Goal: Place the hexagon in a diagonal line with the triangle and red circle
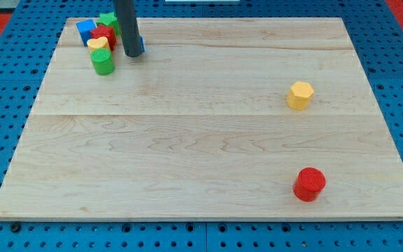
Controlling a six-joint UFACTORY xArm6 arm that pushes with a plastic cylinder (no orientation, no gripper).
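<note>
Your tip [132, 54] sits at the desk's top-left cluster; yellow hexagon [300, 95] and red circle [309, 184] are far off on the view's right.

No fingers on this rig, so no grasp state to tell you: just the dark rod. Its tip touches or hides a blue piece [142, 47], shape unclear, maybe the triangle. Just left of the tip: blue block [85, 31], green star [108, 20], red block [103, 35], yellow block [97, 45], green cylinder [103, 62], all packed near the wooden desk's [187, 140] top-left edge. Hexagon lies near the right edge, circle below it near the bottom-right corner, well apart. You have wide bare wood across the middle and the bottom-left.
</note>
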